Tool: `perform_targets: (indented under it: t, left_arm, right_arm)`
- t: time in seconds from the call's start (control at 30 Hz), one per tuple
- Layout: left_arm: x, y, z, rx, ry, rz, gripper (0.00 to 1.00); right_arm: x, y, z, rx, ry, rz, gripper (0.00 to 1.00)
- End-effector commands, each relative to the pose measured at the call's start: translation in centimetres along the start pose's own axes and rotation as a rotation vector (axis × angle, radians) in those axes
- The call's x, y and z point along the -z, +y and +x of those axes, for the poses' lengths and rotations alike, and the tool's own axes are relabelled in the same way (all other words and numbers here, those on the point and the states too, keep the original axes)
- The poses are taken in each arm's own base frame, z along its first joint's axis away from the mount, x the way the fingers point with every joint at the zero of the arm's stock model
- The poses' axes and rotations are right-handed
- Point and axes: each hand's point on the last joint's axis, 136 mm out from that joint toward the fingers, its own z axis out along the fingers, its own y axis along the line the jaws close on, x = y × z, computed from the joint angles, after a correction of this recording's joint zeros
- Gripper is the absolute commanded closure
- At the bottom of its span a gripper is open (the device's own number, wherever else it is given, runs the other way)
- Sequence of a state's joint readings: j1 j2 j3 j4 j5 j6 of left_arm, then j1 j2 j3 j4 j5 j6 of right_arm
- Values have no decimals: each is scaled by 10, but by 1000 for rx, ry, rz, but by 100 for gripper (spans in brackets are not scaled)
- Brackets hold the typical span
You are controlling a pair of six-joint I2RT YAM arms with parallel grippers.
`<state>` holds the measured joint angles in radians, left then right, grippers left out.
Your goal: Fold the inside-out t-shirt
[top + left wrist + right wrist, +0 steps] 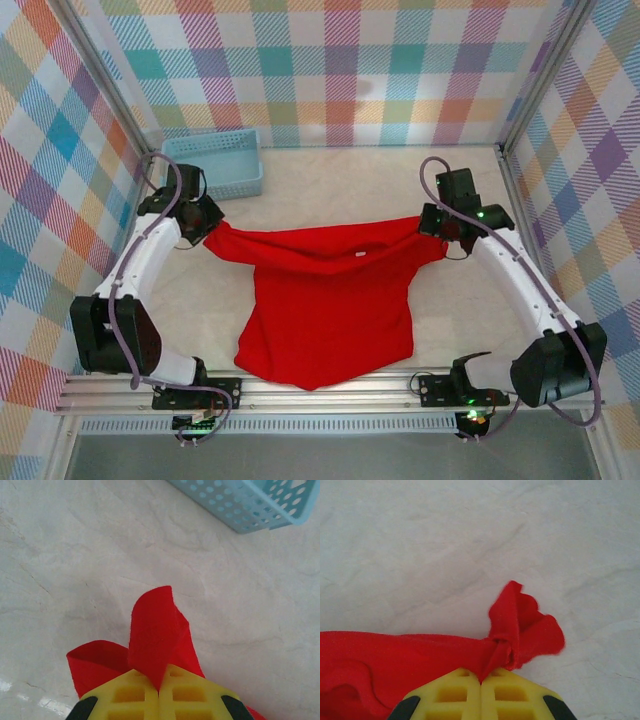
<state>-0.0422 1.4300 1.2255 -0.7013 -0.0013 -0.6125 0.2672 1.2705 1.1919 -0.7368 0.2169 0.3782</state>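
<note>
While clamped by left gripper point(206, 229) and right gripper point(440, 238), inside-out t-shirt point(325, 300) crosswise, body nearward.

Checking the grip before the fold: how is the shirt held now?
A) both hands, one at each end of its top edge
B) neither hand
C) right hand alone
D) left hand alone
A: the left hand and the right hand are each shut on a pinch of the shirt, whose top edge spans between them.
</note>
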Motion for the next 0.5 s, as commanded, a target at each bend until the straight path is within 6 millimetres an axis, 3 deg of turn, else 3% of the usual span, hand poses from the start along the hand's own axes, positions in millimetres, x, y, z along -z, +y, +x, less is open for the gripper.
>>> perform_targets:
  t: [0.0, 0.13, 0.33, 0.47]
  left_arm:
    - [53, -14, -22, -4, -168, 142, 100]
    - [126, -18, -22, -4, -316, 298, 100]
    - [233, -17, -9, -3, -495, 518, 100]
    - [286, -17, -1, 4, -565, 625, 100]
  right_arm:
    - [47, 12, -31, -6, -169, -105, 100]
    - [118, 9, -42, 2, -341, -178, 100]
    - [225, 4, -43, 4, -547, -304, 100]
    - [281, 1, -44, -5, -647, -358, 100]
